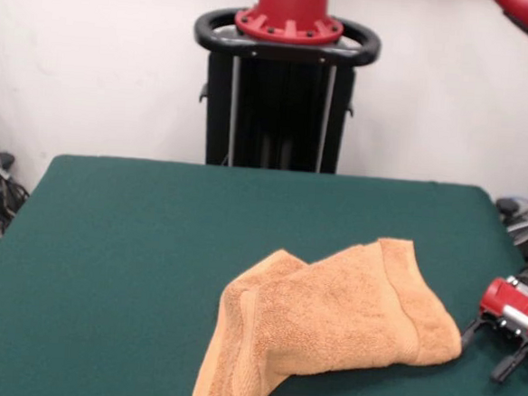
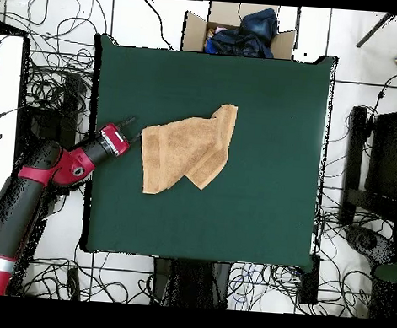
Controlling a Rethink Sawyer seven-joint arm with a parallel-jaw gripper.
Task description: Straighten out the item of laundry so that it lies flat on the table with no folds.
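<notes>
Desk [image 1: 124, 261]: dark green top, wide, bare on its left half in the front view.
Towel [image 1: 328, 320]: orange-tan terry, lying crumpled on the desk right of centre toward the near edge; one part is folded over another, a woven band runs along the right-hand flap, and a corner reaches down to the picture's bottom edge.
End effector [image 1: 498, 348]: red body with two black fingers spread apart, gripping nothing, low over the desk's right edge, just beside the towel's right corner but not touching it.
Overhead: end effector [image 2: 127, 128] points at the towel [image 2: 186, 149] from the desk's [image 2: 265, 99] left side.
Cardboard box [image 2: 237, 30]: beyond the desk's top edge, dark cloth inside.
</notes>
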